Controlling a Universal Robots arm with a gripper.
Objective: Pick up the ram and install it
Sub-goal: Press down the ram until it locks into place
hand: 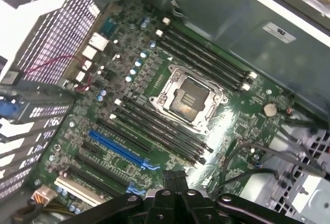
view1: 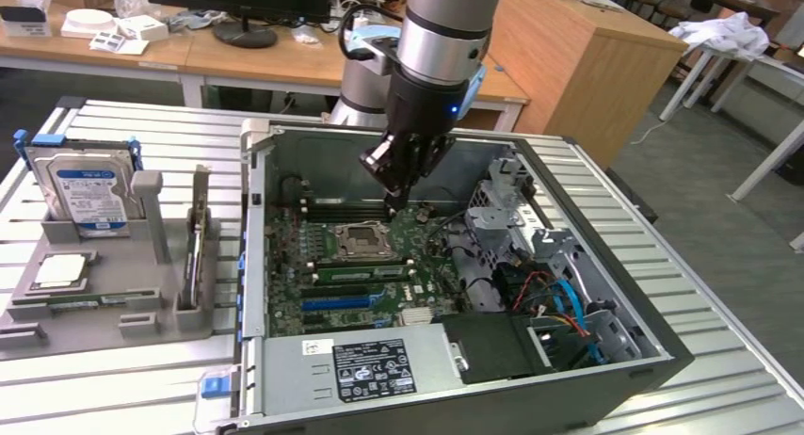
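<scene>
Right now my gripper (view1: 399,201) hangs inside the open computer case (view1: 653,360), over the motherboard (view1: 434,242) near the case's far wall, just above the far bank of memory slots (view1: 342,209). My fingers (hand: 174,182) are pressed fully together and I can make out nothing between them; in the wrist view their dark tips meet over the green board with no stick clamped there.

A ram stick (view1: 361,274) sits seated in the near bank of slots, just on the near side of the empty processor socket (view1: 358,237), lying along its slot and well inside the case. From my wrist camera the socket (hand: 186,98) shows open and bare, with black slots on both sides of it and a blue expansion slot (hand: 119,150) further out.

Outside the case, toward the exterior view's left, a grey fixture tray (view1: 126,317) rests on the slatted metal table (view1: 113,378). A hard drive (view1: 86,185) with a blue-white label stands upright at the tray's far edge, a square silver processor chip (view1: 63,270) lies flat near its left edge, and a thin stick (view1: 196,256) stands on edge in the tray's holder beside the case wall; I cannot tell whether that one is also ram.
</scene>
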